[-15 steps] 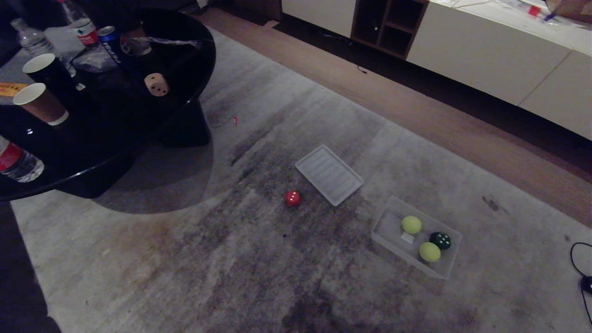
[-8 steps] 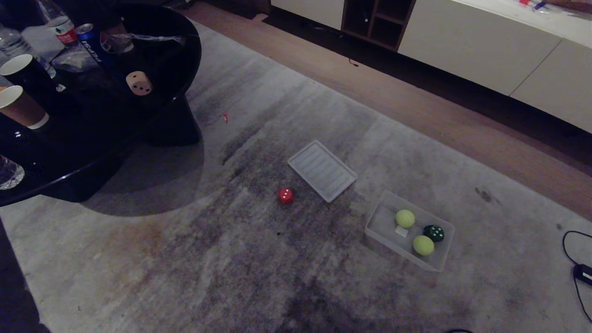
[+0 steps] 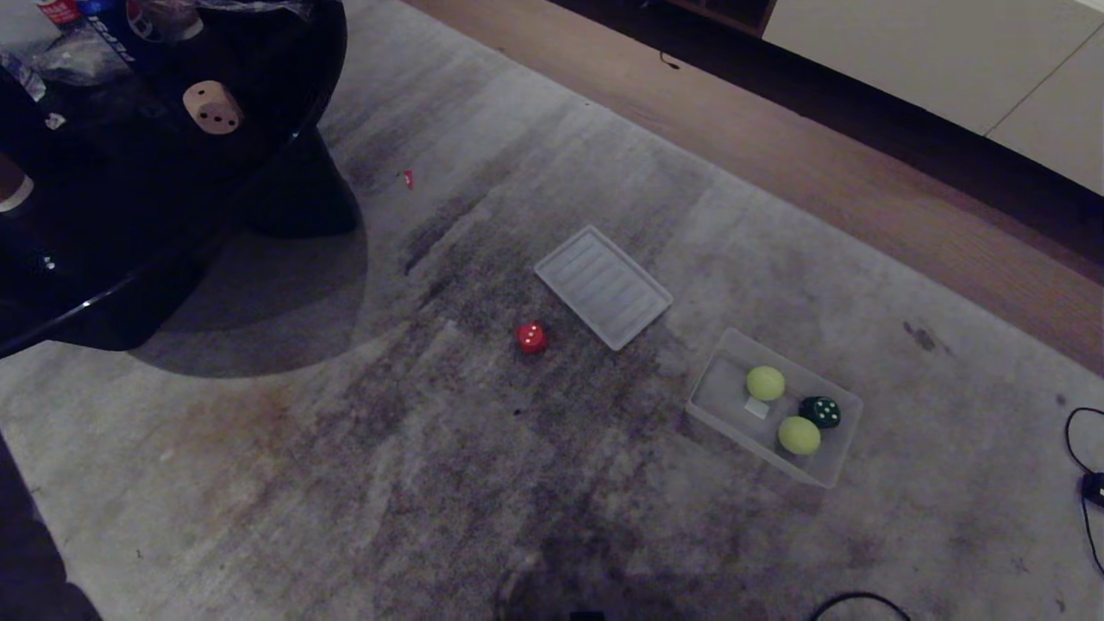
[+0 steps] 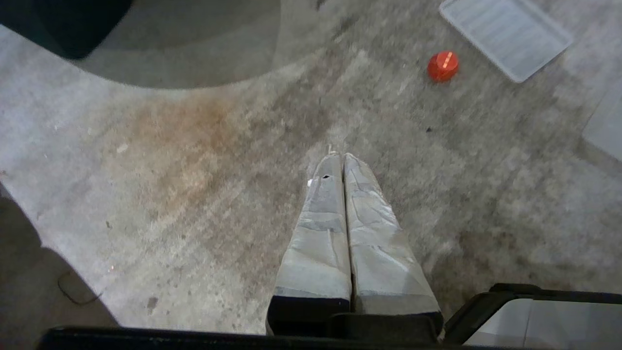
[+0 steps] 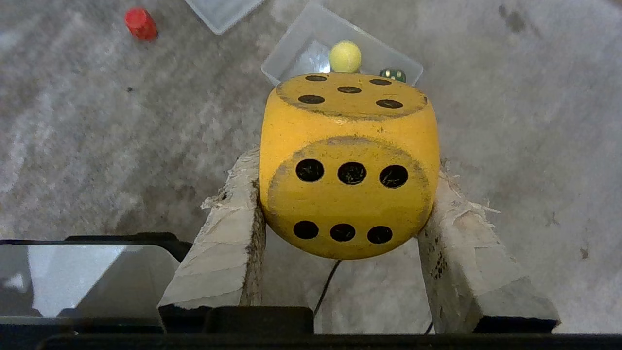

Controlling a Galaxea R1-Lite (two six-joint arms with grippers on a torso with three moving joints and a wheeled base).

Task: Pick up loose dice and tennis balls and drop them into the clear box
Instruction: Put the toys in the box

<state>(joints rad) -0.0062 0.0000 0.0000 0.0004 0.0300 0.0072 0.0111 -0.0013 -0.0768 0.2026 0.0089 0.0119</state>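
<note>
My right gripper [image 5: 346, 167] is shut on a yellow die [image 5: 347, 194] with black pips, held above the carpet short of the clear box [image 5: 294, 53]. The clear box [image 3: 720, 405] sits on the carpet holding two tennis balls [image 3: 766, 382] [image 3: 799, 435] and a dark green die [image 3: 820, 411]. A red die [image 3: 532, 337] lies loose on the carpet beside the ribbed lid [image 3: 603, 286]. A cream die [image 3: 213, 107] rests on the black table [image 3: 129, 259]. My left gripper [image 4: 340, 158] is shut and empty above bare carpet. Neither gripper shows in the head view.
The round black table at the far left carries a can and bottles [image 3: 95, 34]. A black cable [image 3: 1082, 457] lies at the right edge of the carpet. Beyond the carpet run a wooden floor strip [image 3: 862, 198] and a white cabinet [image 3: 949, 52].
The whole head view has shifted as the camera tilted further down; table and cabinet slid towards the top. Dice, balls, lid and box keep their places on the carpet.
</note>
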